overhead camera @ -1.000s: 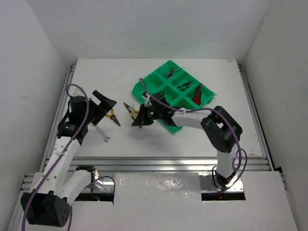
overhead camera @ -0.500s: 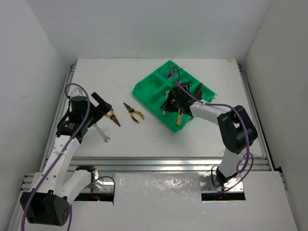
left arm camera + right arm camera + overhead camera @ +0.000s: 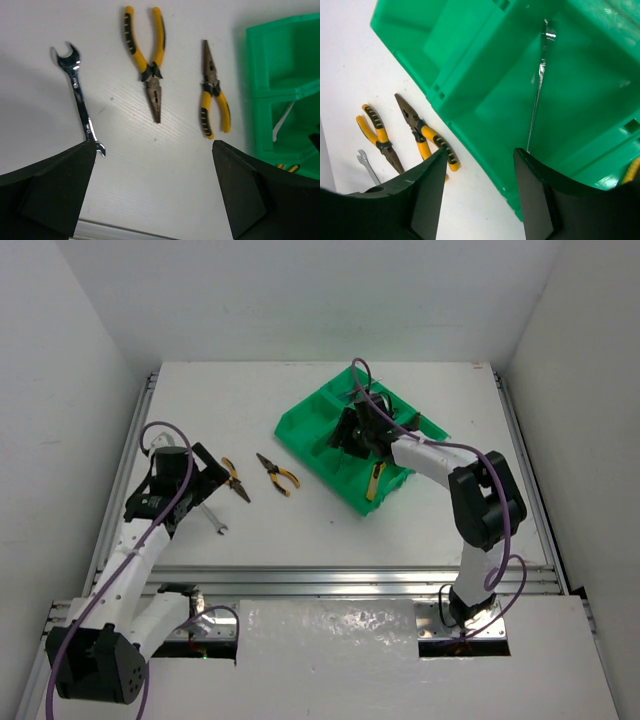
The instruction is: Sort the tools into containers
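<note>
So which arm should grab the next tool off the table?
Left, probably: the left gripper is open just beside the yellow-handled pliers and the wrench, while the right gripper is off over the green tray.

The right gripper (image 3: 354, 431) has left the table beside the needle-nose pliers (image 3: 277, 473) and now hangs over the middle of the green tray (image 3: 300, 426). Its jaws, shut before, now stand apart above a thin metal tool (image 3: 538, 85). The left gripper (image 3: 211, 479) has drawn farther from the tray.
</note>
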